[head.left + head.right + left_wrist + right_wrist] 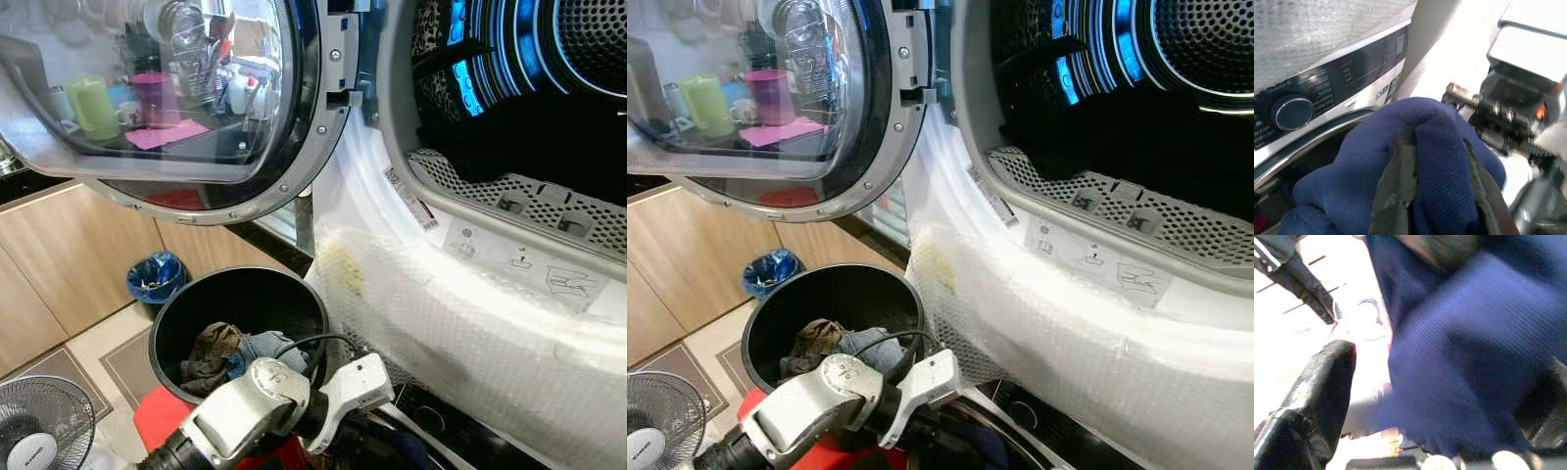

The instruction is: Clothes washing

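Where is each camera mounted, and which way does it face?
Left eye: on the head, facing down at the drum, open door and bucket; left arm shows.
Right eye: beside it, same scene.
Left wrist: looks along the left hand, which pinches a blue cloth by the dial.
Right wrist: looks along the right hand, sharing the cloth.
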Robot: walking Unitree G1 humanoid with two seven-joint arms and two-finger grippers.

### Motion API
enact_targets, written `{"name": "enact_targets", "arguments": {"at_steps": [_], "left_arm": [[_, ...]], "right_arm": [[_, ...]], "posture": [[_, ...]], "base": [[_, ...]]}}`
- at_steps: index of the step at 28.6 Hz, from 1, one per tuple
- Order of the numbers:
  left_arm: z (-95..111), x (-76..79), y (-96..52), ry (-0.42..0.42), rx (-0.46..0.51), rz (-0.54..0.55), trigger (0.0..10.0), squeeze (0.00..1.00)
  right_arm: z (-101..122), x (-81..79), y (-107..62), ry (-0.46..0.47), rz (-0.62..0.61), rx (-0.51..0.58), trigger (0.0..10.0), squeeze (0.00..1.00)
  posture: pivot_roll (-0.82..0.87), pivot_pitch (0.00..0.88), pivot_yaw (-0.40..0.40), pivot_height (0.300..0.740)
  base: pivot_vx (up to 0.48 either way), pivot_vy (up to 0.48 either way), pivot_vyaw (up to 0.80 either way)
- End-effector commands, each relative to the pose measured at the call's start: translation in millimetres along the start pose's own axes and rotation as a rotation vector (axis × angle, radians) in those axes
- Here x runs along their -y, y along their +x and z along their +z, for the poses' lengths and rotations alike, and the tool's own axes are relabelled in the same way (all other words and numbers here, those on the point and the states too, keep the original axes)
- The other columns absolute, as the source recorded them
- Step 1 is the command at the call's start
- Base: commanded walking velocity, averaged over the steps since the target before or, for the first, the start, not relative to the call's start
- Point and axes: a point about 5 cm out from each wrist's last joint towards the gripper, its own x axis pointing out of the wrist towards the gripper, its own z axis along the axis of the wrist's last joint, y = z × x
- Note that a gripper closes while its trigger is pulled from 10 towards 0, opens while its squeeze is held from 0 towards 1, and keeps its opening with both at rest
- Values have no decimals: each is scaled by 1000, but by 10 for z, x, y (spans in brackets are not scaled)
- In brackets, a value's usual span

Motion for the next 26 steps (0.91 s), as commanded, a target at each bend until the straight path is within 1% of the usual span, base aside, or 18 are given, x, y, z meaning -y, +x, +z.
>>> {"name": "enact_targets", "arguments": {"at_steps": [1,2,3,5,6,8,9,10,11,12,14,16,21,26], "left_arm": [[65,-10,8,32,2,1,0,0],[70,-10,14,33,4,2,0,0],[85,-10,24,35,9,2,0,0],[116,-14,37,38,19,4,0,0],[116,-14,37,38,19,4,0,0],[173,-37,56,42,41,24,0,0],[194,-44,57,45,47,28,0,0],[216,-48,57,46,55,29,0,0],[250,-53,59,46,69,32,0,0],[292,-53,64,45,86,32,0,0],[314,-52,64,45,94,29,0,0],[338,-56,64,48,99,31,0,0],[354,-63,61,52,100,36,0,0],[386,-83,58,52,109,50,0,0]], "right_arm": [[29,-17,49,-11,-2,-8,10000,608],[38,-5,73,-6,-9,-6,10000,608],[51,1,107,-8,-9,-5,10000,0],[77,3,170,-1,-6,-3,10000,0],[77,3,170,-1,-6,-3,10000,0],[123,-4,273,16,7,-3,10000,0],[123,5,290,14,3,-12,10000,0],[112,32,307,9,-16,-25,10000,0],[89,97,332,-8,-63,-47,10000,0],[36,216,356,-14,-151,-77,10000,0],[9,273,366,-11,-193,-92,10000,0],[-31,372,379,17,-272,-92,10000,0],[-84,408,379,49,-307,-103,10000,0],[-96,499,356,95,-402,-55,10000,0]], "posture": [[64,0,22,740],[64,0,22,740],[70,0,17,740],[74,0,16,740],[74,0,16,740],[78,0,13,740],[79,0,11,740],[79,0,11,740],[80,0,9,740],[80,0,9,740],[84,0,6,740],[87,0,5,740],[91,0,7,740],[92,0,7,740]], "base": [[0,0,0],[0,0,0],[0,0,0],[0,0,0],[0,0,0],[0,0,0],[0,0,0],[0,0,0],[0,0,0],[0,0,0],[0,0,0],[0,0,0],[0,0,0],[0,0,0]]}}
